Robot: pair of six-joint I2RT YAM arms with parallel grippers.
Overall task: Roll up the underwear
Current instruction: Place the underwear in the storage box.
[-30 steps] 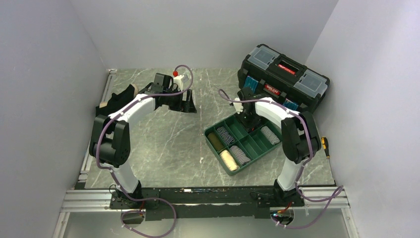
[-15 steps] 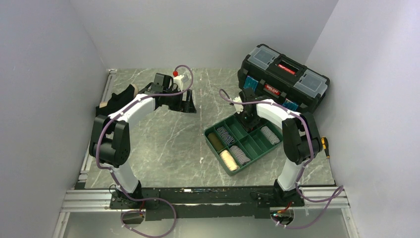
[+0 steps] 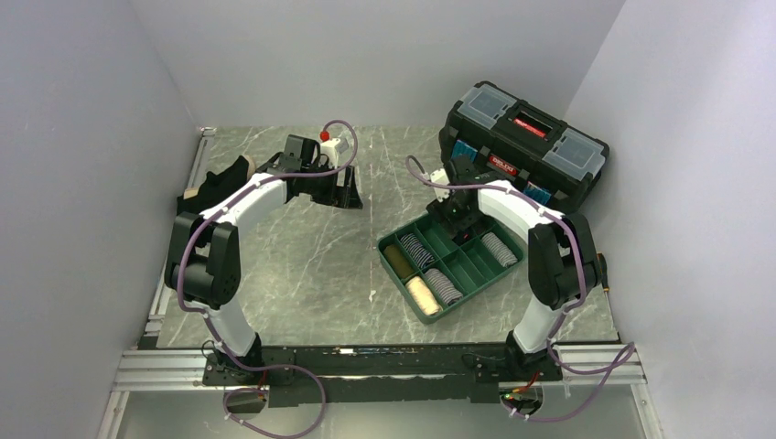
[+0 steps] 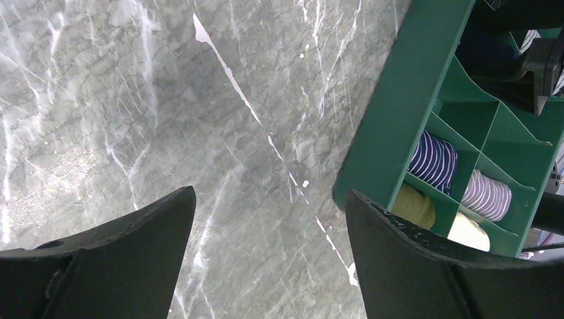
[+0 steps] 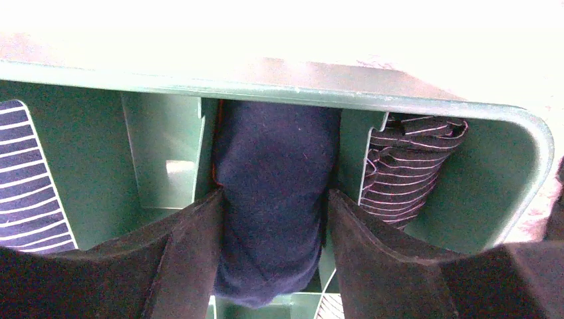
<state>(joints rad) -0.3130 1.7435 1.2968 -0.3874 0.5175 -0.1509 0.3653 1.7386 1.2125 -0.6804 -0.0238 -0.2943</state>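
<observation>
The right gripper (image 5: 273, 193) stood in the green plastic compartment tray (image 5: 425, 109). Its black fingers (image 5: 186, 252) flanked a dark navy rolled cloth garment (image 5: 276, 146) lying in a compartment against the tray's rim, next to a dark thin-striped roll (image 5: 409, 166). Whether they squeezed it or only flanked it could not be told. The wrist view showed the garment's near end, but from above the gripper hid it. The left gripper (image 4: 269, 194) hung over the grey marble table (image 4: 133, 100), jaws wide, holding nothing.

Tray (image 5: 399, 106) green; underwear (image 5: 276, 193) plain dark navy; neighbouring roll (image 5: 406, 173) dark, thin pale stripes; table (image 4: 166, 119) grey marble.
</observation>
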